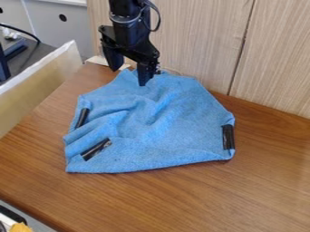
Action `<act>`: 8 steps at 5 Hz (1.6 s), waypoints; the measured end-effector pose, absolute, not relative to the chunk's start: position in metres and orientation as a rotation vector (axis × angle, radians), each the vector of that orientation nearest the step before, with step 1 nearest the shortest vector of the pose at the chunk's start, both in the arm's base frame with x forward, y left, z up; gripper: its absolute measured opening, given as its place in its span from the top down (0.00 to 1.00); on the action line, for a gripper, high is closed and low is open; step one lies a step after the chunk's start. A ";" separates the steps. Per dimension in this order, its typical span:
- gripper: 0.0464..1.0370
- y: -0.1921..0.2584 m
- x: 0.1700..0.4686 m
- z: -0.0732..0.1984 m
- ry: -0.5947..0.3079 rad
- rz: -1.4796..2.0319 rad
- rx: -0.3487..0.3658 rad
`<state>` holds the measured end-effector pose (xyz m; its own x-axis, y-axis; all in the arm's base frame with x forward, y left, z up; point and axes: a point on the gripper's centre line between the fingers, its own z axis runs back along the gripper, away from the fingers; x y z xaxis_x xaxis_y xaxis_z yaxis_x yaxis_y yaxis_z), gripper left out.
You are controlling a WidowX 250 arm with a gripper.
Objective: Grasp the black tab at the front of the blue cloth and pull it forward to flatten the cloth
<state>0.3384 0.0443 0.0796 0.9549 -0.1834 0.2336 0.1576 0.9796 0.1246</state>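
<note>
Blue cloth (163, 122) on the wooden table (260, 186), under wide-open, empty jaws.

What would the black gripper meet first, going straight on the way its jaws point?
The gripper points down and would likely meet the blue cloth near its far edge first, though any gap is unclear.

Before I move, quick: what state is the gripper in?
Gripper: open, fingers apart, nothing held between them, at the far edge of the blue cloth; I can't tell whether it touches the cloth.
</note>
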 end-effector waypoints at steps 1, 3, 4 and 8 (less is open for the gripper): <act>0.04 0.043 0.335 0.070 -0.217 -0.175 0.098; 0.04 0.024 0.304 0.062 -0.184 -0.287 0.113; 0.04 0.024 0.288 0.055 -0.160 -0.380 0.122; 0.04 0.032 0.267 0.007 -0.077 -0.692 0.067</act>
